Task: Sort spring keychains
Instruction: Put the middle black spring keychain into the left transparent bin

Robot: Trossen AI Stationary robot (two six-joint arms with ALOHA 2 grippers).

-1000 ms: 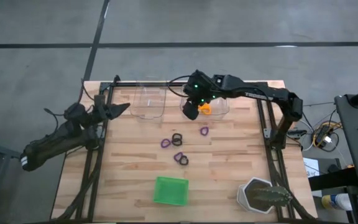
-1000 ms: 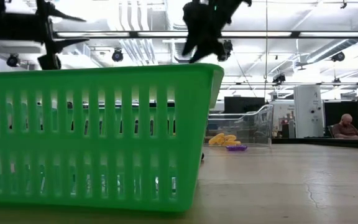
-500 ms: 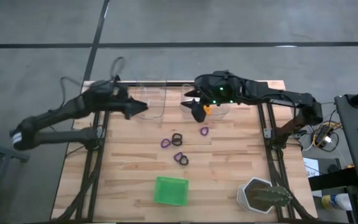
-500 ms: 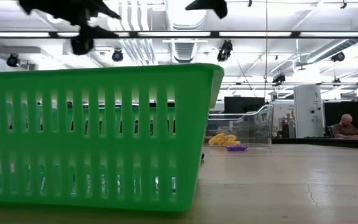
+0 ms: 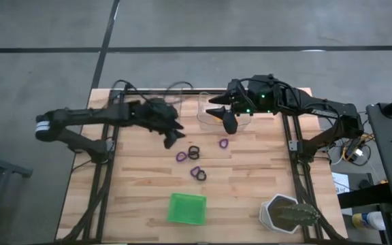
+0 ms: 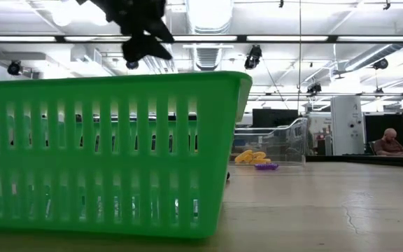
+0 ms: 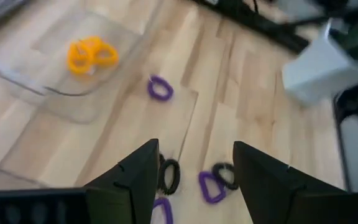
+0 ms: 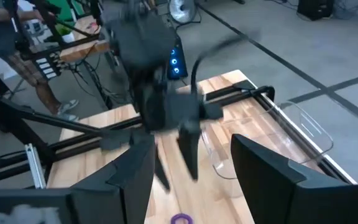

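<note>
"Since a moment ago, what has moved?"

"Both my arms. My left tool (image 5: 173,139) has swung out from the bench's left edge, over the clear tray there, to hang above the loose clips. My right tool (image 5: 226,117) has drawn back toward the right, and sits over the right clear tray (image 5: 203,116)."

"How many spring keychains can you count?"

"On the bare bench (image 5: 250,177), six that I can make out: a purple one (image 5: 223,143) alone, a purple one (image 5: 181,156) beside two overlapping black ones (image 5: 194,152), and a purple and black pair (image 5: 198,173) touching nearer the green tray (image 5: 186,208). My left wrist camera shows a bunch of orange ones (image 7: 91,53) lying in the clear tray, too tangled for me to count. All are small coiled rings lying flat."

"And the tools?"

"My left tool's fingers (image 7: 132,180) are spread wide with nothing between them; the loose clips lie below the gap. My right tool's fingers (image 8: 129,171) are spread too, and empty. From table height I see only the green tray's slotted wall filling the foreground, with my left tool hanging above it."
</note>
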